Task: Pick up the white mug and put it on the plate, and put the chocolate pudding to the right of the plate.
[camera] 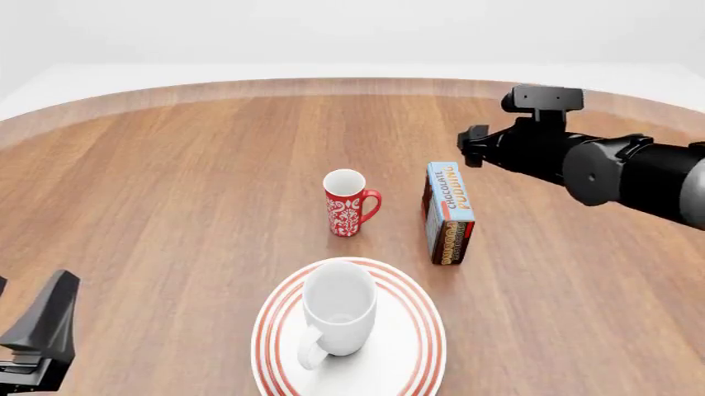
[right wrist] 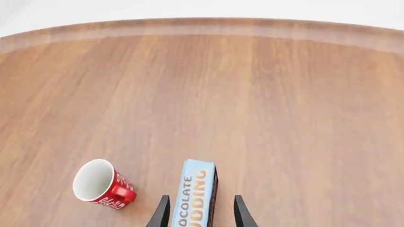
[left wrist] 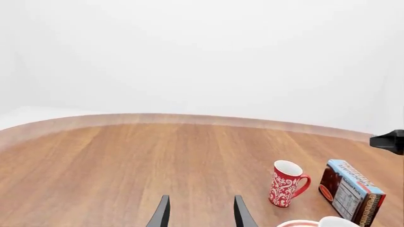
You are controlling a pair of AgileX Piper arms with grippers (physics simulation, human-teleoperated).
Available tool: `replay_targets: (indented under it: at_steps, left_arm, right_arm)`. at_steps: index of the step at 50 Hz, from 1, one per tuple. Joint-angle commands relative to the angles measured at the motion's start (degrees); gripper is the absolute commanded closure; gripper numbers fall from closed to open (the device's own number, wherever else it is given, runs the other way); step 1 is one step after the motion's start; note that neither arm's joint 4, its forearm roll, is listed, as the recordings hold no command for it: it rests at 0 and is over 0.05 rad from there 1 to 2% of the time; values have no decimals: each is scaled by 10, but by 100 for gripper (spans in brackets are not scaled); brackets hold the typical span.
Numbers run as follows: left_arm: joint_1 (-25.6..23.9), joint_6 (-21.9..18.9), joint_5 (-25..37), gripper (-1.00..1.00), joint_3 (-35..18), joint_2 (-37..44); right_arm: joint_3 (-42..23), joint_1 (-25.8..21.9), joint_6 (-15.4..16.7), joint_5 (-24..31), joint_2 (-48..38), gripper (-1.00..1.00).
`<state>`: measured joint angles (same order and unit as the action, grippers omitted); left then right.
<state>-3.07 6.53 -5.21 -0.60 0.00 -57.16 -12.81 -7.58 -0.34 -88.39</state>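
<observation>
The white mug (camera: 338,307) stands upright on the plate (camera: 424,330), its handle toward the camera side in the front view; the plate lies on the near part of the table (camera: 165,181). The pudding (camera: 450,210) stands on its long edge beyond the plate and slightly to its right, blue lettered face up, apart from the plate rim. The red mug (camera: 348,203) stands upright just left of the pudding, with its handle toward the box, not touching it. The right gripper (right wrist: 202,208) is open: its 2 fingers stand apart on either side of the pudding's top edge in the right wrist view, and contact with the box cannot be determined. In the front view the right arm (camera: 595,161) extends in from the right, above the table and beyond the pudding. The left gripper (left wrist: 200,213) is also open, its 2 fingers spread over bare wood and holding nothing; it sits at the near left corner of the front view, well apart from all 4 objects.
</observation>
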Motion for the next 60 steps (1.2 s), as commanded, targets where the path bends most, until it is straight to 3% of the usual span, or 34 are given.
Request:
replay_targets:
  at_steps: [1,60]
  left_arm:
    - [1,4,-1,-100,0,0]
    - [7,9,-3,-100,0,0]
  right_arm:
    - [-5,-8,9,-2,-22,-100]
    - [-1,-23,-3,-34,-90,-100]
